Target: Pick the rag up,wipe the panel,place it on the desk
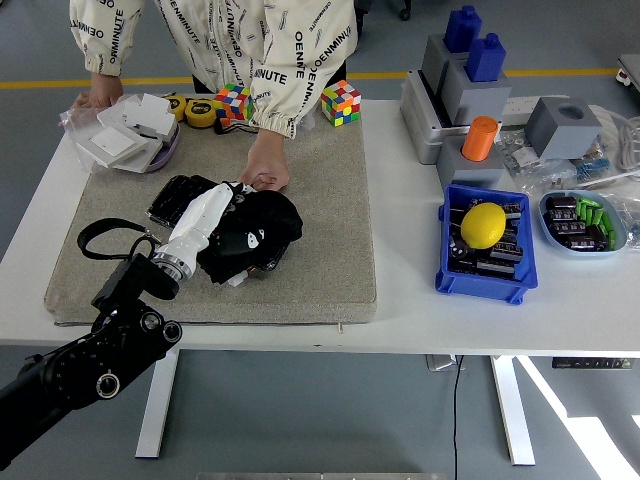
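Left hand (215, 215) fingers clutch black rag (255, 235), pressed on the dark panel (178, 197), on grey mat (320, 240) toward bench's (400, 300) left side. Person's hand (265, 172) steadies panel's far edge.

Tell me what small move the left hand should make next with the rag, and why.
Probably sweep the black rag back toward the left. The left hand presses it over the panel's right part, leaving the panel's left end bare, while a person's hand steadies the far edge.

Black rag (258, 231), beige mat (320, 200), blue bin (485, 280)
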`<state>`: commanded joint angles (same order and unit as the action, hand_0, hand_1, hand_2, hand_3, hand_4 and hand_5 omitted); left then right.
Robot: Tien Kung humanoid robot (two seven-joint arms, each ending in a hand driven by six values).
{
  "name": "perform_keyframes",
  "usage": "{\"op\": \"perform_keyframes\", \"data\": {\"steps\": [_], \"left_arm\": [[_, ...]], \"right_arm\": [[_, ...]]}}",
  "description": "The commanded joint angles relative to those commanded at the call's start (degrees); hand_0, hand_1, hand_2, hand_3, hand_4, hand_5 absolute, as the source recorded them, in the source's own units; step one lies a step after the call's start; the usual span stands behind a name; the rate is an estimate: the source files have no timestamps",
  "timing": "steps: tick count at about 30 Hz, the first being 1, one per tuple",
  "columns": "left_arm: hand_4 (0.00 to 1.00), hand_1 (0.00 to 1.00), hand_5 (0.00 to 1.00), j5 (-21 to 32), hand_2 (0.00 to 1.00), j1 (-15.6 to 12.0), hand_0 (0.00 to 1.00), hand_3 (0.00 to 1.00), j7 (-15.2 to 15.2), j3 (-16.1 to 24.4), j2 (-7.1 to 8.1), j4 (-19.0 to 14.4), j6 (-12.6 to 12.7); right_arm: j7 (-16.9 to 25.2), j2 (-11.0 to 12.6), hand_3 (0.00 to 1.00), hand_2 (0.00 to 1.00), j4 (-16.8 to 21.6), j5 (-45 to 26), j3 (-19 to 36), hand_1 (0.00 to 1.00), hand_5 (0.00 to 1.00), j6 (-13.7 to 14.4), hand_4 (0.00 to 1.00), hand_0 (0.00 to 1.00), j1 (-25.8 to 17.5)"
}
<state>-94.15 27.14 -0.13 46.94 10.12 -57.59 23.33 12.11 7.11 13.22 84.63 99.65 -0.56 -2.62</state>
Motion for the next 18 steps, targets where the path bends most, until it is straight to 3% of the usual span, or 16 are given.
{"op": "perform_keyframes", "data": {"steps": [8,18], "left_arm": [[0.604,0.239,0.002,-1.2,0.266,0.8,0.186,0.553,-0.2,6.3,-0.76,5.0,1.4],[0.607,0.224,0.002,-0.8,0.253,4.2,0.184,0.553,-0.6,11.3,-2.04,14.6,2.3]], "right_arm": [[0.0,0.0,0.521,0.489,0.0,-0.1,0.0,0.551,0.344,0.0,0.883,0.533,0.1],[0.0,0.0,0.521,0.489,0.0,-0.3,-0.1,0.553,0.344,0.0,0.884,0.533,0.2]]}}
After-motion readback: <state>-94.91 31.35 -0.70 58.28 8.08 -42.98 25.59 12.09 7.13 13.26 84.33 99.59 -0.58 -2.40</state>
